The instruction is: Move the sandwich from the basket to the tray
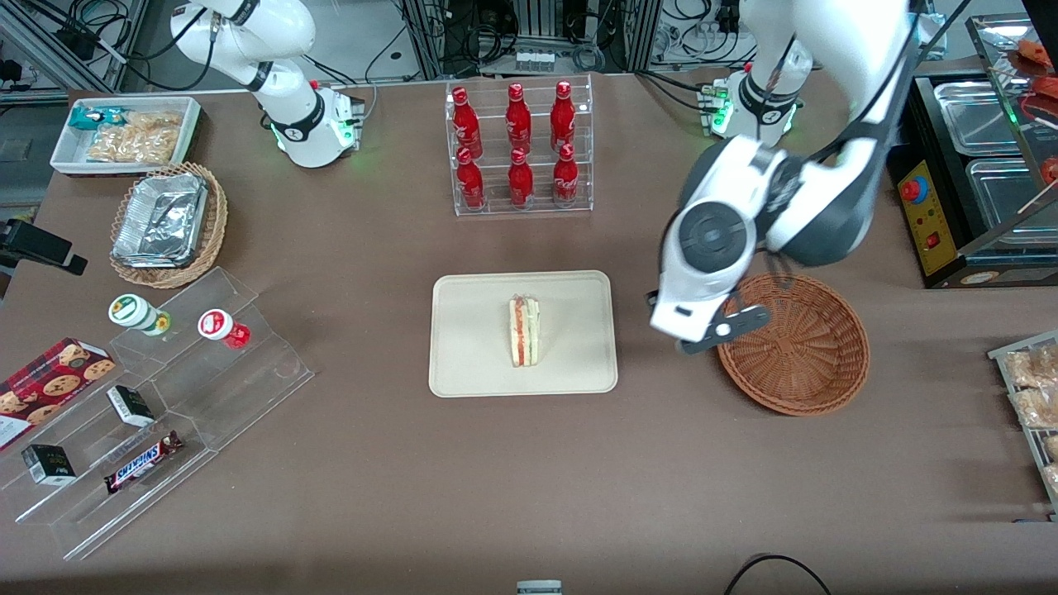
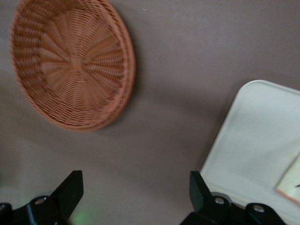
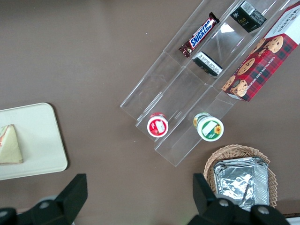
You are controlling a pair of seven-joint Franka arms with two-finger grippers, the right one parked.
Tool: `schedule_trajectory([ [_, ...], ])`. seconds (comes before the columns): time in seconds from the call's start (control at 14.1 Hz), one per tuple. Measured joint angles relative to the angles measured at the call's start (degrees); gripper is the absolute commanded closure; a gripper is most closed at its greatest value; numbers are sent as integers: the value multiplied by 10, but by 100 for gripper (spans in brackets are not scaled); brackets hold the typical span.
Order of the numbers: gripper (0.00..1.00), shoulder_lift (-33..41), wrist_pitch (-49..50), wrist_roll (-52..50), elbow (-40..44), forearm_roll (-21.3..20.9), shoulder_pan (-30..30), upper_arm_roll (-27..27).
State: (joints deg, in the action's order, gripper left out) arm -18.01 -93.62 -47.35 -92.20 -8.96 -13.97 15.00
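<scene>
Toward the parked arm's end of the table, in the upper part of the front view, stood a white bin of snacks (image 1: 124, 132). Just nearer the camera was a tan wicker basket (image 1: 213, 232) holding foil containers. Lower in the frame, a clear stepped stand (image 1: 215, 397) carried two lidded cups (image 1: 132, 312), a Snickers bar (image 1: 142, 463) and small dark boxes (image 1: 131, 405). A cookie box (image 1: 50, 384) lay at the stand's outer edge.

At the upper middle of the frame, a clear rack (image 1: 521, 149) held six red bottles. In the centre lay the tray (image 1: 471, 330). The sandwich (image 1: 524, 330) rested in the middle of the tray with its red and green filling edge turned up. Nothing covered it.

Toward the working arm's end sat the basket (image 1: 806, 347), apart from the tray. At the frame's edge were metal pans (image 1: 975, 116) and a rack of baked goods (image 1: 1033, 388).

The left arm rose from its base (image 1: 752, 107) in the upper part of the frame and folded forward, with its wrist pointing down. Its gripper (image 1: 702, 330) hung above the bare table (image 1: 645, 463) between tray and basket, overlapping the basket's rim nearest the tray. In the left wrist view the gripper (image 2: 136, 190) had its fingers (image 2: 70, 192) spread wide and released, gripping nothing, well clear of the sandwich.
</scene>
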Motion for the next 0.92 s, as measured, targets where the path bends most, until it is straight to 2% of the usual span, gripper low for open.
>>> schedule_trajectory([
  [0.21, 0, 92, 1, 101, -91, 10, 43, 0],
  [0.35, 0, 141, 10, 187, -132, 41, 73, 0],
  [0.64, 0, 192, 59, 349, -132, 81, 96, -44],
  [0.92, 0, 228, 86, 480, -99, 91, 103, -115],
])
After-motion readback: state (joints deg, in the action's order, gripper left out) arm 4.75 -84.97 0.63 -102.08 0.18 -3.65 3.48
